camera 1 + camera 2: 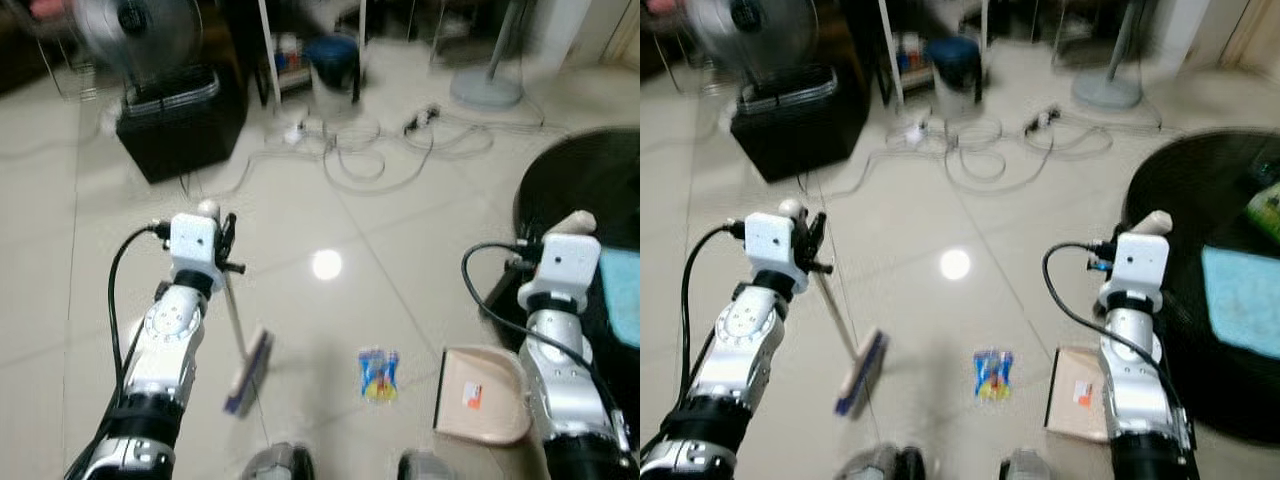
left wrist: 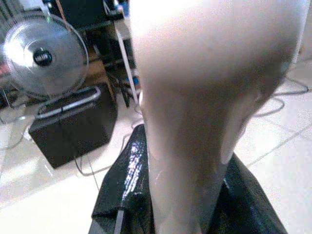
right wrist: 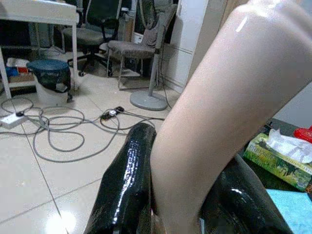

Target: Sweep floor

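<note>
left fingers [image 2: 127, 180] around broom handle [image 2: 195, 122]

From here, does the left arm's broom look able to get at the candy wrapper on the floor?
Probably yes. The left pincer grips the broom, whose head sits beside the wrapper with bare tile between; the dustpan waits on the far side.
</note>
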You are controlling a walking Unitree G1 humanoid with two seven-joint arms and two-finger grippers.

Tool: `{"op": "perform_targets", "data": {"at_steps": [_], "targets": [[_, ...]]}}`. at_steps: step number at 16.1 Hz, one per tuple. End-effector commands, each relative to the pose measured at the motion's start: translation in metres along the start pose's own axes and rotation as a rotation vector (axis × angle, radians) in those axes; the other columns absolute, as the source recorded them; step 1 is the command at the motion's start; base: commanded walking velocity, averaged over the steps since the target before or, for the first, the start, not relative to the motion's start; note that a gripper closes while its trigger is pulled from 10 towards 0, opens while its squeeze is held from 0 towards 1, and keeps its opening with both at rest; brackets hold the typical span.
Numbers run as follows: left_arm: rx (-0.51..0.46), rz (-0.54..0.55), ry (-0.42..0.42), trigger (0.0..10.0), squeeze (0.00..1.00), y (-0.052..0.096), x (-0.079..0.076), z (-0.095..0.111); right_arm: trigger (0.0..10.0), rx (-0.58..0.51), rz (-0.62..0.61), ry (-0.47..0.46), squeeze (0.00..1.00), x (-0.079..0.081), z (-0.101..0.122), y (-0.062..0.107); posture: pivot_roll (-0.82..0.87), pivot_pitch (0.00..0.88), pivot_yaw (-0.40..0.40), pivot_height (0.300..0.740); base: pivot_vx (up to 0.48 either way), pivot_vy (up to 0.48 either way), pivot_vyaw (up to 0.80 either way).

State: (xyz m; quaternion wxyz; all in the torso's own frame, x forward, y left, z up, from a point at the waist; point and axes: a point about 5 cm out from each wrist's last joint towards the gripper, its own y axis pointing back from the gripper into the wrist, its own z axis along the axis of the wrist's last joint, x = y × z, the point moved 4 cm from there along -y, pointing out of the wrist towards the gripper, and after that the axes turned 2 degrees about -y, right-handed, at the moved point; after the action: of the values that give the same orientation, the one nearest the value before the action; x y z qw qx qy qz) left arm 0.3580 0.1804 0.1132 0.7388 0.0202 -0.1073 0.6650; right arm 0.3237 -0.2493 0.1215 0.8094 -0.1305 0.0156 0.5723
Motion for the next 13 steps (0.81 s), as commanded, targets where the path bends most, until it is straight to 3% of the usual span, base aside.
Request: {"op": "perform_targets", "data": {"at_steps": [1, 7, 9, 13], "targets": [[-0.094, 0.002, -0.022, 10.0, 0.0, 0.002, 0.005, 0.016, 10.0, -0.081, 0.018, 0.017, 0.0, 0.0, 0.01, -0.001, 0.12, 0.331, 0.145, 0.74, 0.0, 0.0, 0.0], [-0.184, -0.006, 0.021, 10.0, 0.0, -0.005, 0.004, 0.036, 10.0, -0.272, 0.063, 0.036, 0.0, 0.025, 0.042, -0.018, 0.17, 0.378, 0.175, 0.74, 0.0, 0.0, 0.0], [-0.182, -0.059, 0.032, 10.0, 0.0, -0.005, -0.006, 0.034, 10.0, -0.27, 0.089, 0.029, 0.0, 0.045, 0.04, -0.023, 0.19, 0.396, 0.185, 0.74, 0.0, 0.0, 0.0], [-0.157, -0.115, 0.049, 10.0, 0.0, -0.005, -0.025, 0.026, 10.0, -0.215, 0.183, 0.017, 0.0, 0.088, 0.021, -0.009, 0.21, 0.388, 0.209, 0.74, 0.0, 0.0, 0.0]]}}
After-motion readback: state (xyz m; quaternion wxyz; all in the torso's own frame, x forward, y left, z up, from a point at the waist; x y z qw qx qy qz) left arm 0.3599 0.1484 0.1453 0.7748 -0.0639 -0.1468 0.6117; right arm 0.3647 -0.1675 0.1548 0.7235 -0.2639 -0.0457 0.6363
